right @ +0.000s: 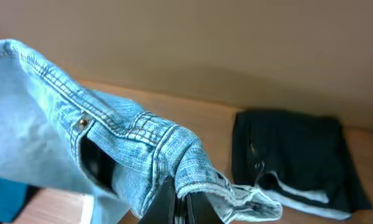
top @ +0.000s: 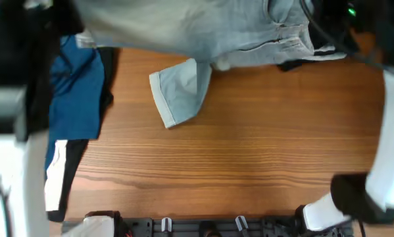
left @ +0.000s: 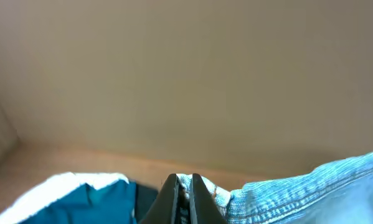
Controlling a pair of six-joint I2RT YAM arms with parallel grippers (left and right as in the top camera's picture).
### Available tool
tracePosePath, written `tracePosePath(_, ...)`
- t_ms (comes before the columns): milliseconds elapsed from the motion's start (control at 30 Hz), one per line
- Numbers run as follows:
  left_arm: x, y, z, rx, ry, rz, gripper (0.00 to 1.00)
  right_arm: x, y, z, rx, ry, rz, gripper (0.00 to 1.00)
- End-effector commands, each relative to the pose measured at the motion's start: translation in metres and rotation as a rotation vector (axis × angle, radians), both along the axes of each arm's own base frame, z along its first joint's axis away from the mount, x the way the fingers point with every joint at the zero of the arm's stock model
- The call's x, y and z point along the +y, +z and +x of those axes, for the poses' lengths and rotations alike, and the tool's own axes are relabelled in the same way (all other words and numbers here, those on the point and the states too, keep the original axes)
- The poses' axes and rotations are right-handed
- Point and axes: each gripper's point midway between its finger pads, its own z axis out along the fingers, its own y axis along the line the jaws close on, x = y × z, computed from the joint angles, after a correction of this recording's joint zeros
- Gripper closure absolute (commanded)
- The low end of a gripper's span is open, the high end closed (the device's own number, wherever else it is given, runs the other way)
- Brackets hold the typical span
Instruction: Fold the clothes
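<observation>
The pale-blue washed denim jeans point(top: 183, 26) hang above the wooden counter point(top: 249, 145), one cuffed leg touching it. The right hand point(right: 180, 194) clenches the waistband; the left hand point(left: 185, 182) seemingly pinches a thin edge that may slip free

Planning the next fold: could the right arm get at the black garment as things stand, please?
Probably not yet: the right gripper is shut on the denim jeans, though the black garment lies uncovered nearby.
</observation>
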Motion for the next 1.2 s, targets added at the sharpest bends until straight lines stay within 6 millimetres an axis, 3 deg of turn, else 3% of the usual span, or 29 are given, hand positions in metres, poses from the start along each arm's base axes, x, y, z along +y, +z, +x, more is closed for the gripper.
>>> tracePosePath(0,0.009,0.063,-0.078,-0.174,0.044,0.004,0.96,0.001,0.077,-0.078,-0.203,0.017,0.037,0.96)
tracePosePath(167,0.009,0.096,-0.141,-0.292,0.045,0.000,0.96,-0.004,0.114,-0.149,-0.326,0.002,0.056,0.96)
tracePosePath(233,0.010,0.101,-0.151,-0.312,0.043,0.020,0.96,-0.008,0.120,-0.158,-0.352,-0.018,0.050,0.96)
tracePosePath(300,0.010,0.089,-0.135,-0.261,0.041,0.033,0.96,-0.008,0.112,-0.144,-0.317,-0.021,0.047,0.96)
tracePosePath(433,0.014,0.038,-0.077,-0.069,0.064,0.046,0.96,-0.004,0.057,-0.071,-0.123,-0.023,0.034,0.96)
tracePosePath(533,0.019,-0.025,-0.018,0.128,0.097,0.054,0.96,0.009,-0.019,0.009,0.081,0.023,0.045,0.96)
tracePosePath(600,0.019,-0.077,0.024,0.264,0.094,0.058,0.96,0.017,-0.085,0.065,0.210,0.046,0.063,0.96)
tracePosePath(667,0.018,-0.123,0.056,0.364,0.093,0.059,0.96,0.021,-0.140,0.104,0.291,0.050,0.070,0.96)
tracePosePath(700,0.018,-0.158,0.079,0.426,0.103,0.041,0.96,0.026,-0.182,0.131,0.335,0.062,0.082,0.96)
tracePosePath(833,0.017,-0.260,0.137,0.551,0.122,0.004,0.96,0.049,-0.282,0.186,0.383,0.101,0.124,0.96)
tracePosePath(900,0.016,-0.302,0.156,0.588,0.120,0.006,0.96,0.063,-0.314,0.205,0.361,0.123,0.121,0.96)
tracePosePath(967,0.016,-0.328,0.168,0.600,0.120,0.006,0.96,0.073,-0.329,0.218,0.323,0.137,0.117,0.95)
tracePosePath(1000,0.016,-0.338,0.174,0.596,0.121,0.006,0.96,0.076,-0.334,0.225,0.299,0.137,0.112,0.92)
tracePosePath(1033,0.017,-0.345,0.179,0.591,0.122,0.004,0.96,0.078,-0.333,0.229,0.279,0.142,0.112,0.82)
tracePosePath(1067,0.017,-0.351,0.185,0.578,0.127,-0.001,0.95,0.076,-0.332,0.234,0.259,0.132,0.102,0.42)
tracePosePath(1100,0.017,-0.350,0.188,0.562,0.140,-0.021,0.56,0.071,-0.324,0.237,0.237,0.113,0.088,0.17)
tracePosePath(1133,0.017,-0.348,0.190,0.551,0.143,-0.027,0.26,0.064,-0.318,0.238,0.228,0.096,0.081,0.04)
tracePosePath(1167,0.017,-0.343,0.192,0.534,0.143,-0.029,0.00,0.052,-0.308,0.236,0.226,0.066,0.069,0.01)
